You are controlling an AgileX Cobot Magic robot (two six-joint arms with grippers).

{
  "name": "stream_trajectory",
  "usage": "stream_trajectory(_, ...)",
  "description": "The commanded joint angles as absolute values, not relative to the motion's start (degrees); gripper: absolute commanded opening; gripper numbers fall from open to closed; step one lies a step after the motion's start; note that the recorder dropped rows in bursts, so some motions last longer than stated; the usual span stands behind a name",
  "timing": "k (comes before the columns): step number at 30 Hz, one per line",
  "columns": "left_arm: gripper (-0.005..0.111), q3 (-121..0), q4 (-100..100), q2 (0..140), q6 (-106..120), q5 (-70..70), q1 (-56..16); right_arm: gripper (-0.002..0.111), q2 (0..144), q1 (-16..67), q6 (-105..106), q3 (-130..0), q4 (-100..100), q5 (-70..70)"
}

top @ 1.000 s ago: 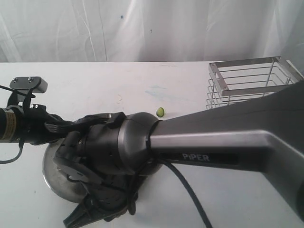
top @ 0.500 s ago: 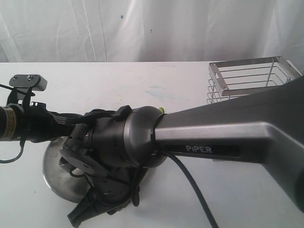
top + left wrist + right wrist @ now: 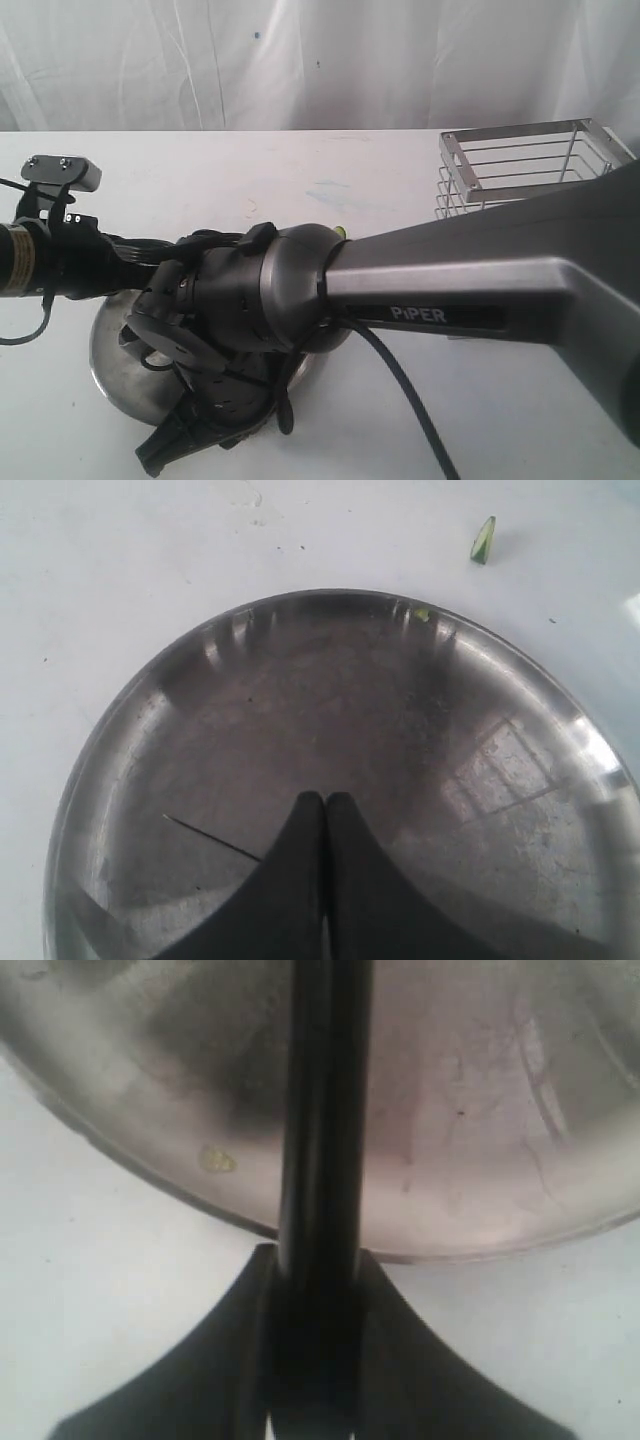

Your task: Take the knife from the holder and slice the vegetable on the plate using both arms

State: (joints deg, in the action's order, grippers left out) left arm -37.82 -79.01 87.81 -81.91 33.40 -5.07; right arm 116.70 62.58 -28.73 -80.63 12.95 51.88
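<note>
Steel plate (image 3: 130,740) looking bare; right gripper (image 3: 312,1260) clamping knife (image 3: 322,1110) over it; left gripper (image 3: 325,810) pinched empty; slicing seemingly finishing.

- The left gripper (image 3: 325,815) hangs over the plate (image 3: 200,710), and its two black fingers are pressed together with nothing between them.
- The steel is scuffed, with one thin dark scratch (image 3: 212,838) beside the fingertips.
- A small green piece of vegetable (image 3: 483,541) lies on the white table (image 3: 120,560), just beyond the plate's rim.
</note>
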Motion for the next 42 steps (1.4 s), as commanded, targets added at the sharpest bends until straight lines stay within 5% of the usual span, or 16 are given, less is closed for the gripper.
stream_trajectory(1, 0.000, -38.0, -78.0, 90.7, -80.9, 33.4, -5.3, 0.000, 116.7, 62.2, -28.1, -80.5, 13.8, 51.7)
stream_trajectory(42, 0.000, -38.1, -69.0, 103.6, -73.1, 33.4, -5.3, 0.000, 116.7, 62.2, -28.4, -80.5, 16.7, 51.0)
